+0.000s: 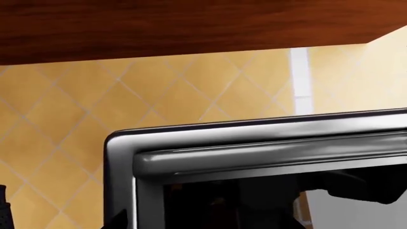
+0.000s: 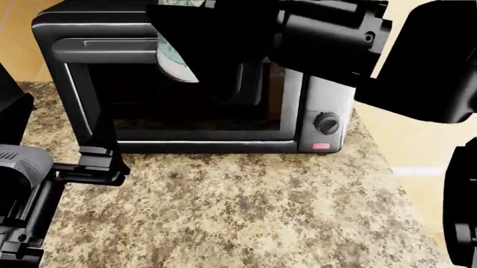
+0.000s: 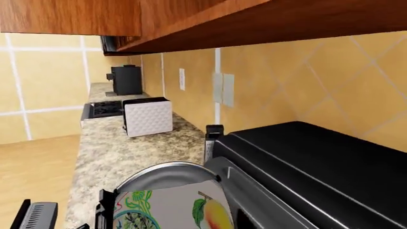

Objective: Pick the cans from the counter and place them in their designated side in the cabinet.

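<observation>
My right gripper (image 2: pixel 205 50) is shut on the slim can (image 2: pixel 173 58), held tilted in the air in front of the top of a black toaster oven (image 2: pixel 194 106). In the right wrist view the can (image 3: pixel 168 198) shows its grey metal top and its pale label with green and yellow print, between my right gripper's (image 3: pixel 167 217) jaws. My left gripper (image 2: pixel 98 165) hangs low at the oven's front left corner over the granite counter (image 2: pixel 246 206), open and empty. The squat yellow-lidded tin is out of view. The wooden cabinet's underside (image 3: pixel 210 24) runs overhead.
The oven's chrome handle (image 1: pixel 267 155) fills the left wrist view, under the cabinet (image 1: pixel 190 24). Its knob (image 2: pixel 327 123) is at the right. Further along the counter stand a white toaster (image 3: pixel 147 117) and a black coffee machine (image 3: pixel 126 80). The counter's right edge (image 2: pixel 402 184) drops off.
</observation>
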Available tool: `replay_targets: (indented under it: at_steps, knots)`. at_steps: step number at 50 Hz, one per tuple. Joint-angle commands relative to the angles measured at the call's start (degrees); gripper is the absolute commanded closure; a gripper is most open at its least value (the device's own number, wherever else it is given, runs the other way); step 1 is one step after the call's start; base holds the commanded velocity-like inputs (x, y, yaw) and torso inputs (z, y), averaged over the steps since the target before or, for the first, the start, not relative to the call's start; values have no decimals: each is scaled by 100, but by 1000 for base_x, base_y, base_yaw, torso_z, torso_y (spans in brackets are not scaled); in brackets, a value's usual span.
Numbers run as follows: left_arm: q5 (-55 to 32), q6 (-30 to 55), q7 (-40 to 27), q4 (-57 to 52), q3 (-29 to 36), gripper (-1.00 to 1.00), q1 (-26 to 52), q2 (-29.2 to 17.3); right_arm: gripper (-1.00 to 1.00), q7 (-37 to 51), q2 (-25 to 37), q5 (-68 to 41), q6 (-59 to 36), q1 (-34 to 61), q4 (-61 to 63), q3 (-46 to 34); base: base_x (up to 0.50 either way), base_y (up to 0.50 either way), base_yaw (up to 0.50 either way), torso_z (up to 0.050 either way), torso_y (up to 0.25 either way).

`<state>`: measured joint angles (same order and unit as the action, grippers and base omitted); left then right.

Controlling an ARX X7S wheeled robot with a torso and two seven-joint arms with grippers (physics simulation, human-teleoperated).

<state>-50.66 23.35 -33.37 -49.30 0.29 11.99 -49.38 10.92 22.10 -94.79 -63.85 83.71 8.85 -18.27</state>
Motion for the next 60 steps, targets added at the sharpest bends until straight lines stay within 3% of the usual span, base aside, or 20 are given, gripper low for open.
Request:
replay_targets:
  at_steps: [1,27,36,60]
  knots:
    - [-39,24,-35,-31,18,-100,49,-18,100,-3,-73,212,102,465,-370,135,0,0,0,0,0]
    - [57,62,-44,2,249,-100,190,84,100,-1547,-366,1318,389,2126,-2045,-293,0,0,0,0,1]
    - [39,56,-49,16,246,-100,213,74,100,-1840,-595,1157,464,2231,-2493,-234,0,0,0,1,0]
    - [52,19,-18,65,277,-100,237,65,100,-3071,-1319,2533,1774,3758,-4942,-710,0,0,0,0,1]
